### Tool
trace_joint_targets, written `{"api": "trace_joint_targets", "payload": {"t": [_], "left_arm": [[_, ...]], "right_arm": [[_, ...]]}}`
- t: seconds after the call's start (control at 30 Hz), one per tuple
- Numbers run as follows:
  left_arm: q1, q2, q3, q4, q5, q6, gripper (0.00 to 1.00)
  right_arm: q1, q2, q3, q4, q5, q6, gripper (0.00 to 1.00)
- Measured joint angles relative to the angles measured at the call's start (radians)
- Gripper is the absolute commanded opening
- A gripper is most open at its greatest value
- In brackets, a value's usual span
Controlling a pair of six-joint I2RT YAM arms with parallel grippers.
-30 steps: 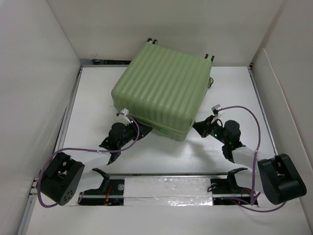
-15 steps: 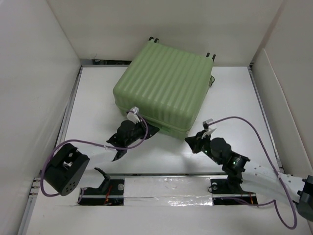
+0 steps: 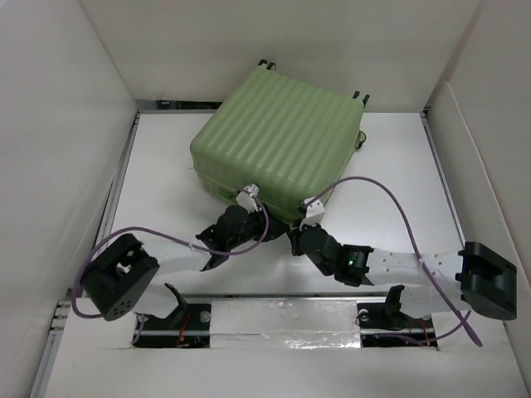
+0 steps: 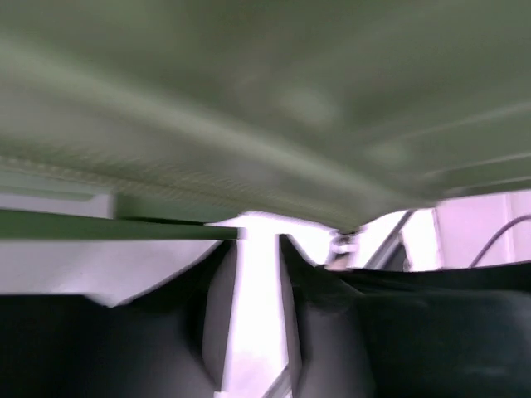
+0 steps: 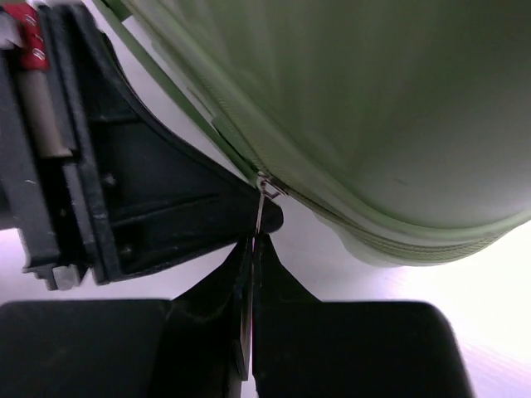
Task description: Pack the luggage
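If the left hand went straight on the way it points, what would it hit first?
Most likely the luggage: its green side looms ahead of the left hand, though blur hides the gap.

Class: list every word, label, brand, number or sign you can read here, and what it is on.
No readable text in any view.
Luggage: plain ribbed shell, no brand or label showing.
Red tag, right wrist view: anything on it too blurred to read.
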Motion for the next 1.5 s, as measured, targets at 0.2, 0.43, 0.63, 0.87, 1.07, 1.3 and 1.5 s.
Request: {"api": "trace_joint_targets", "payload": {"t": [0.2, 0.43, 0.63, 0.87, 1.07, 1.3, 1.5], "left_arm": [[0.122, -0.356, -0.019, -0.229, -0.149, 0.062, 0.42], [0.560, -0.549, 0.121, -0.282, -0.267, 0.064, 0.53], [0.767, -0.251, 0.337, -0.260, -0.225, -0.010, 0.56], [0.874, 0.201, 0.681, -0.397, -0.056, 0.025, 0.56], [0.865, 0.405, 0.815, -0.464, 0.058, 0.069, 0.57], [0.855, 0.419, 0.816, -0.450, 0.072, 0.092, 0.57], [0.848, 0.354, 0.689, -0.331, 0.035, 0.072, 0.56]], "right_arm": [[-0.008, -0.032, -0.019, 0.029, -0.055, 0.001, 0.00], [-0.016, -0.055, -0.039, 0.047, -0.107, -0.019, 0.00], [-0.016, -0.029, -0.023, 0.051, -0.153, -0.038, 0.00], [0.021, 0.033, 0.040, 0.072, -0.245, -0.035, 0.70], [0.051, -0.231, 0.032, -0.097, -0.290, -0.032, 0.72], [-0.145, -0.578, 0.026, -0.321, -0.156, -0.021, 0.00], [-0.725, -0.473, 0.021, -0.287, -0.285, -0.073, 0.16]]}}
